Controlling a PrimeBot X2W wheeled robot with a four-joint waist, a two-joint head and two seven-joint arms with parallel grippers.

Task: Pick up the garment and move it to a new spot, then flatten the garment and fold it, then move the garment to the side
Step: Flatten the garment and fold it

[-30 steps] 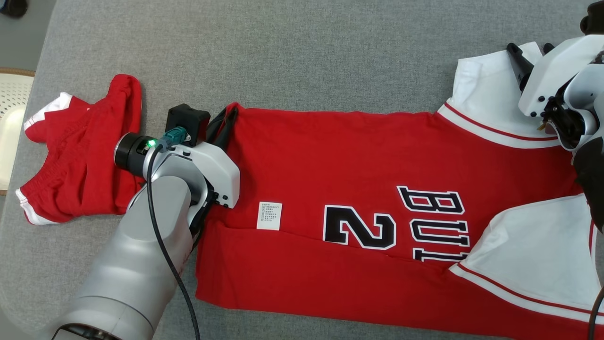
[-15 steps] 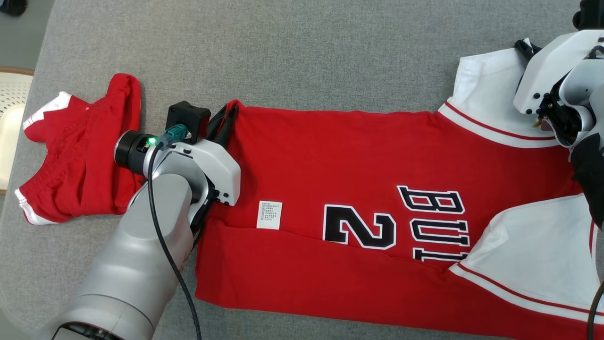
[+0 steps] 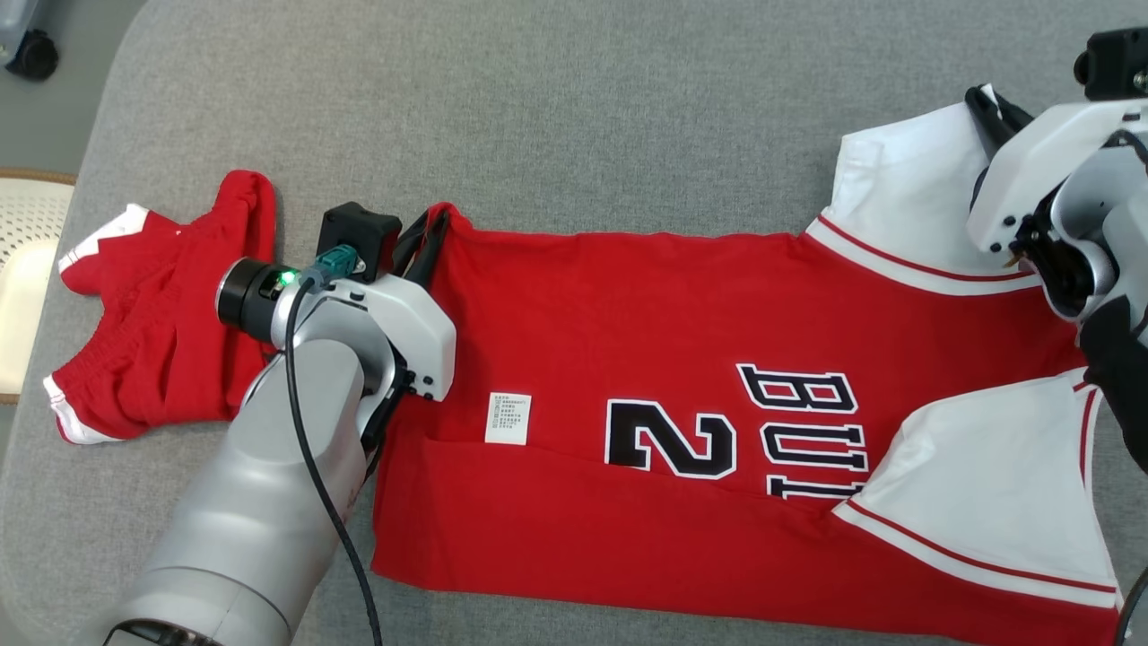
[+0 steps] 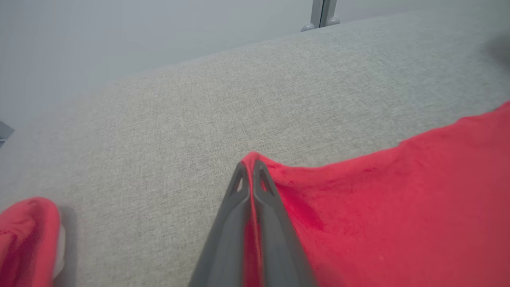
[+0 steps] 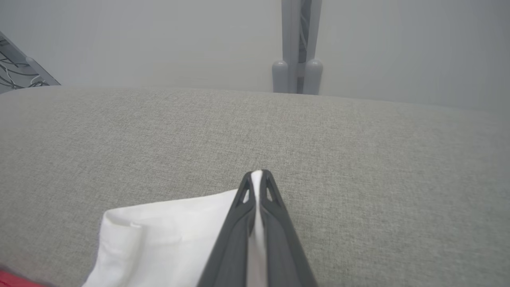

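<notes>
The garment (image 3: pixel 646 323) is a red jersey with white sleeves and black lettering, spread flat across the grey table, its near edge folded over. My left gripper (image 3: pixel 437 218) is shut on the jersey's far hem corner (image 4: pixel 255 161), with red cloth pinched between the fingers (image 4: pixel 239 207). My right gripper (image 3: pixel 985 97) is shut on the far white sleeve (image 3: pixel 906 193), whose edge (image 5: pixel 257 175) is clamped between the dark fingers (image 5: pixel 275 223). Both pinched corners are raised slightly off the table.
A second red garment with white trim (image 3: pixel 152 305) lies crumpled at the left, close behind my left wrist. The grey padded table (image 3: pixel 574 117) stretches beyond the jersey. A white perforated chair (image 3: pixel 27 260) stands past the table's left edge.
My right gripper went from open to shut on the white sleeve and lifted its edge slightly. The head camera shifted, so the whole scene sits a little lower.
</notes>
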